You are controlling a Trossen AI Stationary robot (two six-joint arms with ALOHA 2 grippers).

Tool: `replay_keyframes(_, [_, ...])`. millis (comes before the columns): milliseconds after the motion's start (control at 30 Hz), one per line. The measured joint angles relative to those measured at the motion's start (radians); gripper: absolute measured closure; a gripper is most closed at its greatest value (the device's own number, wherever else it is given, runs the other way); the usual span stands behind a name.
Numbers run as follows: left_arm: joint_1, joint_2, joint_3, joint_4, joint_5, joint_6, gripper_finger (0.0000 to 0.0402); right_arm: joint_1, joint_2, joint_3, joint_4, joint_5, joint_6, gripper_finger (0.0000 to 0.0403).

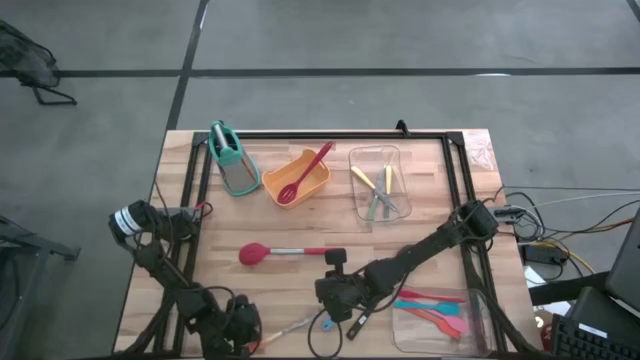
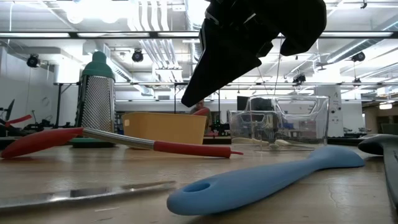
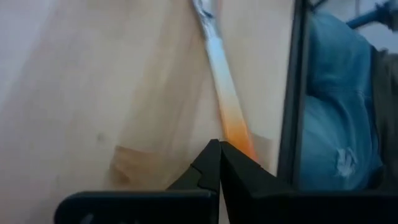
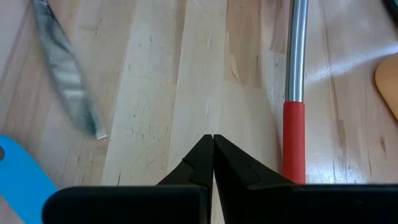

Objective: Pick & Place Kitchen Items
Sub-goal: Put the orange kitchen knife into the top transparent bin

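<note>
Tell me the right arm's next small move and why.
Probably open the right hand and lower it toward the blue utensil. Its fingers are shut and empty above bare wood, with the red-handled utensil lying beside it too.

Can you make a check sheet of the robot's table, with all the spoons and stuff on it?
Surface: wooden table, black frame around it.
Job's things: red spoon lying mid-table; red spatula in the orange tub; yellow and green pieces in a clear tray; teal and pink utensils in a second tray; blue utensil near the front edge.
Clutter: teal-topped grater.
Pincers: left pincer shut on the thin silver-and-orange utensil; right pincer shut, empty, above bare wood.
Cables: bundle off the right side.
Surroundings: grey floor, workshop room.
</note>
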Motion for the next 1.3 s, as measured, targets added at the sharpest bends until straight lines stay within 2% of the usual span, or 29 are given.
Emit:
replay_keyframes(667, [-0.005,0.002,0.036,0.014,-0.001,0.026,0.0397,0.0,0.0,0.0,0.001,0.0,0.0,0.0394])
replay_keyframes(1300, [-0.005,0.075,0.117,0.015,0.023,0.049,0.0395,0.0,0.0,0.0,0.004,0.0,0.0,0.0394])
